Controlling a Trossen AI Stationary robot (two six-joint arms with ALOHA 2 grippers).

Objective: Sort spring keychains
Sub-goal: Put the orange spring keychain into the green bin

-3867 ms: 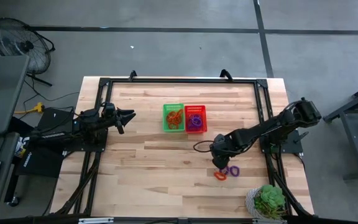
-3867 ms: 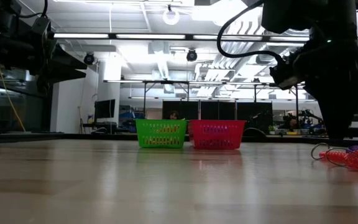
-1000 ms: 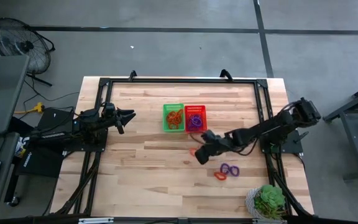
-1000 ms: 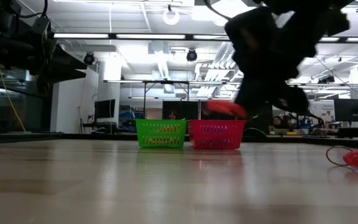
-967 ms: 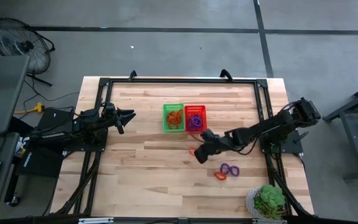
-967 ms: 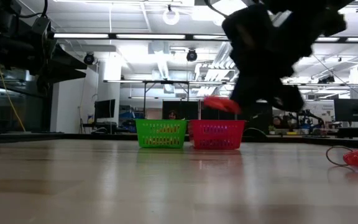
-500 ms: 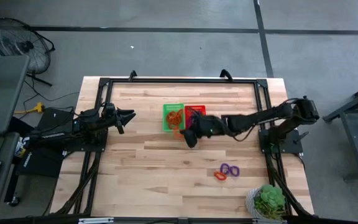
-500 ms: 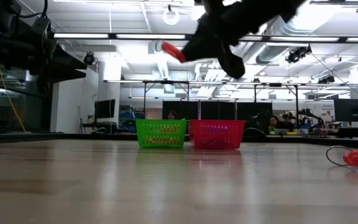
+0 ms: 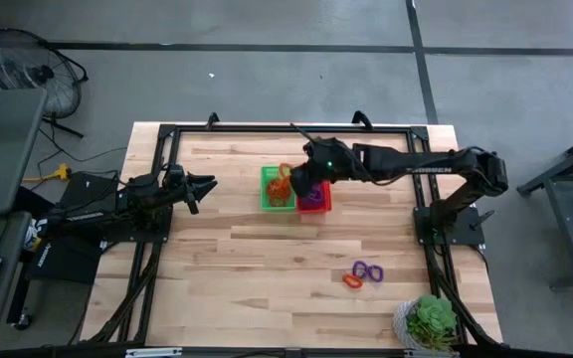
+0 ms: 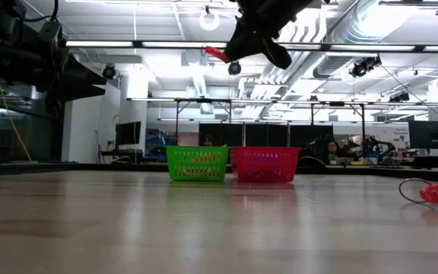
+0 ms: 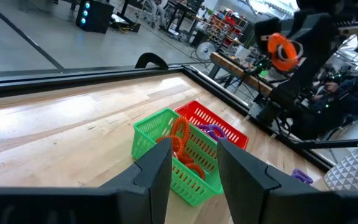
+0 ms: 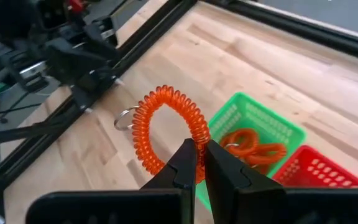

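There are two baskets side by side near the middle top of the table (image 9: 227, 249) in the high view: one green basket (image 9: 272, 194) and one red basket (image 9: 317, 199), touching each other. The green basket holds several orange keychains (image 11: 180, 138), coiled together so that I cannot count them exactly. The red basket holds purple keychains (image 11: 211, 130), also too tangled to count.

In the lower right part of the high view, three keychains lie on the bare table: two purple keychains (image 9: 368, 269) and one small orange keychain (image 9: 352, 281) just beside them.

One more orange keychain (image 12: 165, 129) is in the air. The right gripper (image 12: 199, 163) pinches it: the two fingers are closed on the lower edge of the loop, and the loop stands up beyond the fingertips, with a small metal ring (image 12: 123, 119) on its side. In the high view this gripper is above the green basket, near its right edge. In the low view it is high up, well above both baskets.

The left gripper (image 9: 205, 184) waits at the left side of the table, its fingers apart and holding nothing.
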